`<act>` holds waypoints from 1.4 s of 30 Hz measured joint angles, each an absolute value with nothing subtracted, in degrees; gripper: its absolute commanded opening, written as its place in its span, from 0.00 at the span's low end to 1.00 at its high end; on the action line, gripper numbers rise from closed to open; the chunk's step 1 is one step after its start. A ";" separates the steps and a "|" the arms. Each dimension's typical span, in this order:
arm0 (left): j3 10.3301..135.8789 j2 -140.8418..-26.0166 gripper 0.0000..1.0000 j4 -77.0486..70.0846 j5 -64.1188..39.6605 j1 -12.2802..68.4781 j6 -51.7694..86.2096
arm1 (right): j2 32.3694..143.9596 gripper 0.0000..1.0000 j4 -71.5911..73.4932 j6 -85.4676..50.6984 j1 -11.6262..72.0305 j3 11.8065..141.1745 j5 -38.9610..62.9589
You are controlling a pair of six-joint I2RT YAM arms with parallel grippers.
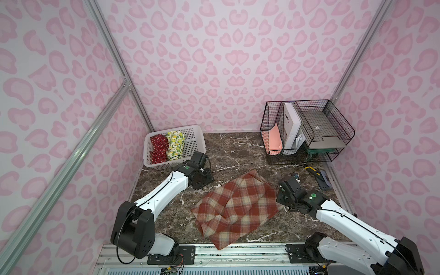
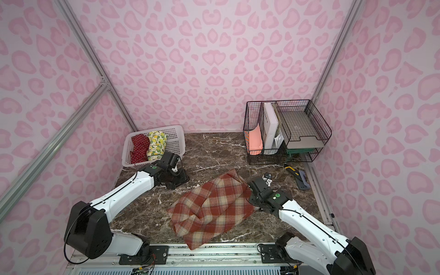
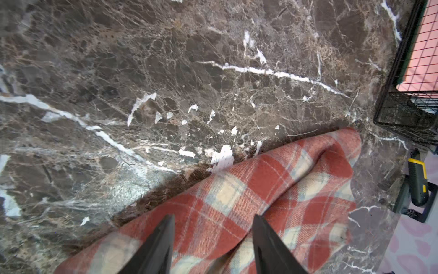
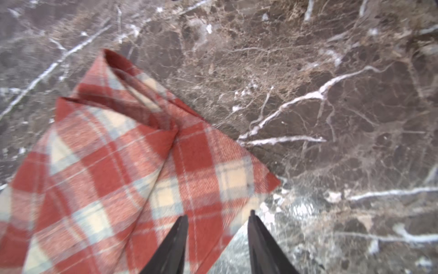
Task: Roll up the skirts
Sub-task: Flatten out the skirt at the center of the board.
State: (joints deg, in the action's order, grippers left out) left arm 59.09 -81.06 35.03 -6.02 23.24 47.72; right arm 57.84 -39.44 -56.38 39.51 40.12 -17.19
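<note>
1. The plaid skirt [image 1: 235, 204] lies in the middle of the brown marble tabletop [image 1: 238, 152], between the two arms, set on a diagonal.
2. It is a thick, woolly cloth in rust-red and cream checks crossed by thin pale lines. The twill weave shows clearly in the left wrist view.
3. It is folded, not rolled. Long flaps overlap down its length and a smaller fold sits at the near left. The far end narrows to a doubled-over tip, and the near corner hangs past the table's front edge.
4. The left gripper [image 3: 213, 217] has its fingers apart with nothing between them, poised over the skirt close to its far-left edge.
5. The right gripper [image 4: 218, 214] is also spread and empty. One finger is above the skirt's right-hand edge and one above bare marble. That view is somewhat blurred.
6. The red polka-dot skirt [image 1: 159, 147] and the lemon-print skirt [image 1: 175, 145] sit as compact bundles side by side, touching, in the white perforated basket [image 1: 194, 141] at the table's far left corner.
</note>
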 measured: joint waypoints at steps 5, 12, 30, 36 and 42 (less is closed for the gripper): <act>55.42 -73.93 0.59 36.51 -5.21 23.24 47.92 | 63.75 0.64 -36.77 -52.80 41.23 44.80 -20.47; 43.24 -57.67 0.73 44.86 -4.71 24.18 54.65 | 91.48 0.66 -24.43 -32.45 39.70 64.25 -15.20; 34.65 -45.12 0.70 55.48 -9.61 35.92 69.41 | 110.39 0.57 -20.34 -10.70 34.06 73.03 6.66; 30.87 -46.87 0.64 47.81 -8.03 38.26 72.51 | 108.99 0.46 -19.70 -10.66 33.74 70.83 8.05; 28.42 -47.33 0.45 42.59 -5.17 39.03 74.87 | 107.00 0.26 -19.49 -10.70 33.30 69.63 8.45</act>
